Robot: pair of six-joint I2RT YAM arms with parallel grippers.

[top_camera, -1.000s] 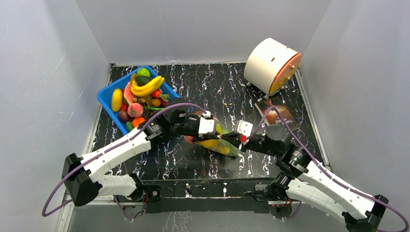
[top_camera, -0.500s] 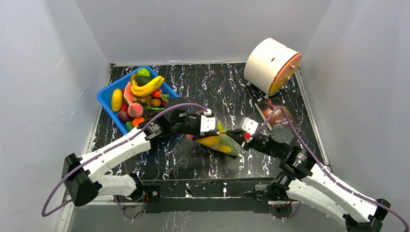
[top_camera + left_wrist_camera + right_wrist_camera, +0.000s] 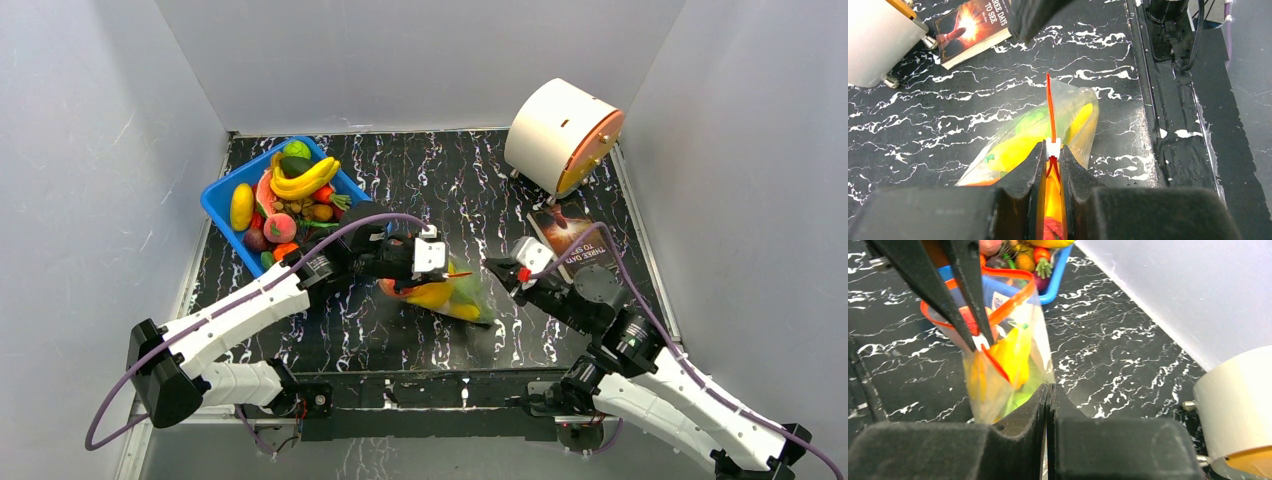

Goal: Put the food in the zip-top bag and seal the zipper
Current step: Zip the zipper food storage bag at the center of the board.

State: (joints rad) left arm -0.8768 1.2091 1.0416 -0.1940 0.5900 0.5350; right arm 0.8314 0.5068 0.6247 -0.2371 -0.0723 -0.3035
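Observation:
The zip-top bag (image 3: pixel 455 297) lies in the middle of the table with yellow and green food (image 3: pixel 1018 145) inside it. My left gripper (image 3: pixel 447 272) is shut on the small white slider (image 3: pixel 1052 148) of the red-orange zipper (image 3: pixel 1050 105). In the right wrist view the bag (image 3: pixel 998 370) hangs from that slider (image 3: pixel 981 342), its mouth still gaping behind it. My right gripper (image 3: pixel 496 268) is shut with nothing between its fingers. It sits just right of the bag, its fingertips (image 3: pixel 1040 397) close to the free end of the bag's zipper.
The blue basket (image 3: pixel 215 200), heaped with more toy food (image 3: pixel 300 180), stands at the back left. A white drum-shaped object (image 3: pixel 560 130) sits at the back right, and a book (image 3: pixel 572 240) lies in front of it. The table's near edge has a black rail (image 3: pixel 1173 100).
My right gripper has come off the bag's right end and drawn back to the right and away. The left gripper keeps hold of the slider, and the bag has shifted slightly left.

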